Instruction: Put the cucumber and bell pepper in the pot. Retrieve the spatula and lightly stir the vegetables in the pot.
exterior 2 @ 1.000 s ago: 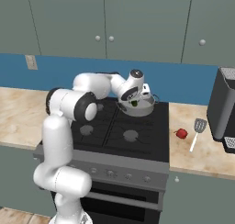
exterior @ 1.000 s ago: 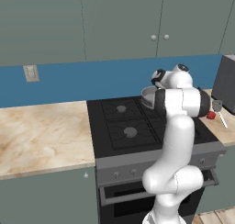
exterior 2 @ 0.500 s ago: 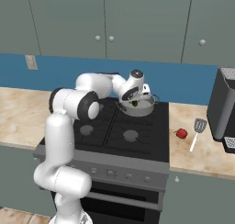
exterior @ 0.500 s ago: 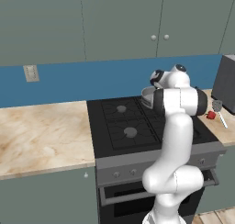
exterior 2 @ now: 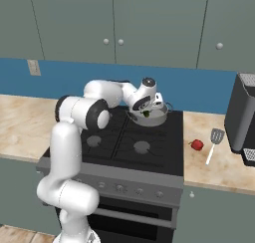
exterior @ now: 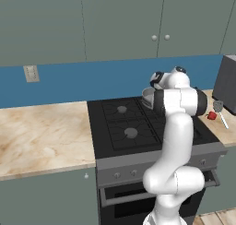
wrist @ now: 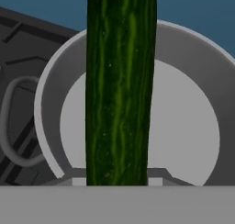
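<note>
My gripper point(exterior 2: 145, 109) hangs just over the grey pot point(exterior 2: 158, 118) at the back right of the stove, shut on the dark green cucumber point(exterior 2: 146, 114). In the hand view the cucumber point(wrist: 120, 81) runs straight up the middle, and the pot's bare floor point(wrist: 183, 136) lies right beneath it. In the left base view the pot point(exterior: 147, 98) peeks out beside my hand. On the counter right of the stove lie the red bell pepper point(exterior 2: 197, 145) and the pale spatula point(exterior 2: 214, 141). From the left they appear as bell pepper point(exterior: 212, 115) and spatula point(exterior: 220, 111).
The black stove top point(exterior 2: 139, 147) has free burners in front of the pot. A dark appliance point(exterior 2: 243, 118) stands on the counter at the far right, close behind the spatula. Marble counter point(exterior: 41, 132) stretches left of the stove, and cabinets hang overhead.
</note>
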Robot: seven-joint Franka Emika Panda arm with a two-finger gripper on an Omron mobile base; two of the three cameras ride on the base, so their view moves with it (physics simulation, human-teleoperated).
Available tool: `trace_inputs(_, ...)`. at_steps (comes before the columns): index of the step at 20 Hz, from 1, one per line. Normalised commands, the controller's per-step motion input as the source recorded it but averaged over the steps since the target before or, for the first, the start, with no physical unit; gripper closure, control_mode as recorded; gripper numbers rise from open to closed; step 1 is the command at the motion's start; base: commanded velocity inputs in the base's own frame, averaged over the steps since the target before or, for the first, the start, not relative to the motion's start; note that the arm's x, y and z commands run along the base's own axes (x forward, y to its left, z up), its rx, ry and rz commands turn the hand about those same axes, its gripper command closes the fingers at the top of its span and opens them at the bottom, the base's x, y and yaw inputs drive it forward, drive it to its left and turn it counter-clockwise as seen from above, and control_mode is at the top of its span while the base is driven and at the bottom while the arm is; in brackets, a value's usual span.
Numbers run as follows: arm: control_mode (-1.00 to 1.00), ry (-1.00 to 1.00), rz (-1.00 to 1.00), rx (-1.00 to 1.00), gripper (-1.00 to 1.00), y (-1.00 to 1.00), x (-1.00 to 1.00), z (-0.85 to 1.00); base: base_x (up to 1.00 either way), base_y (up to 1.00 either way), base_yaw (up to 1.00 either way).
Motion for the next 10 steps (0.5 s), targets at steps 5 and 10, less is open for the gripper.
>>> trace_inputs(5, -1.0, 0.0, 0.0, 0.0, 1.0, 0.0, 0.0, -0.01, 0.0, 0.0, 0.0)
trace_inputs(10, -1.0, 0.03, 0.0, 0.0, 1.0, 0.0, 0.02, -0.07, 0.0, 0.0, 0.0)
